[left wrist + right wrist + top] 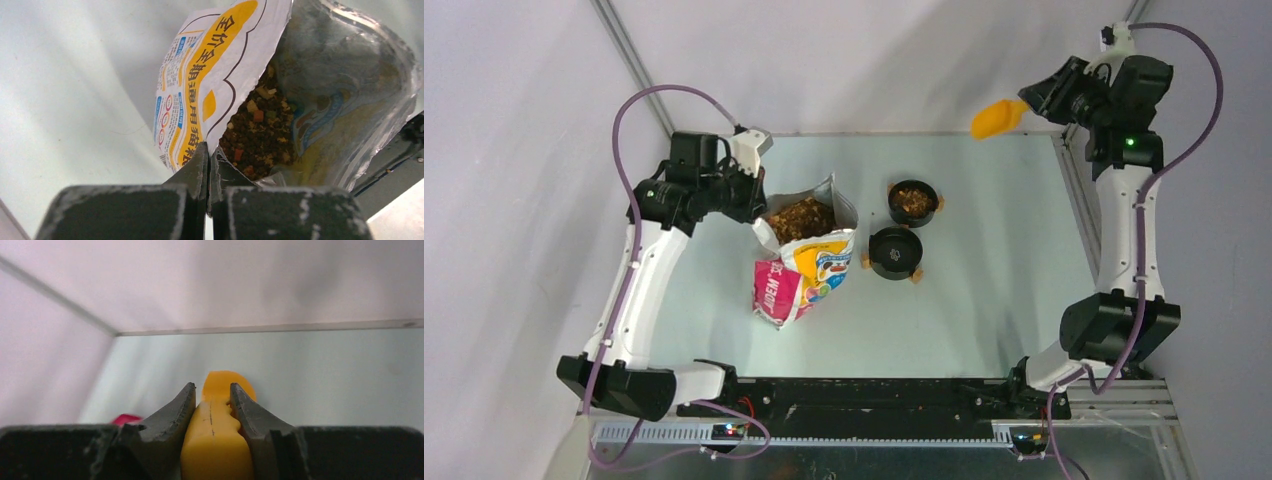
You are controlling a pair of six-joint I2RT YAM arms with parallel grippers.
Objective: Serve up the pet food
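Pale grey-green flat desk (984, 300) is carrying everything. White, yellow and pink foil bag (809, 275) is standing left of centre, its mouth gaping upward. Left gripper (207, 165) is clenching the bag's rim, propping the mouth open.

Two round black bowls are sitting just right of the bag. The far black bowl (913, 200) is showing kibble inside; the near black bowl (895, 250) is looking unfilled.

Right gripper (212, 386) is grasping the handle of the yellow plastic scoop (996, 118), hanging over the far right corner, well apart from bag and bowls. The scoop's long axis is running right to left, cup end leading.

Small brown and tan kibble pellets (260, 135) are lying loose inside the bag, leftward and nearward of the scoop. The left arm is nearer them, but the right is carrying the tool; likely a leftward reach into the mouth.
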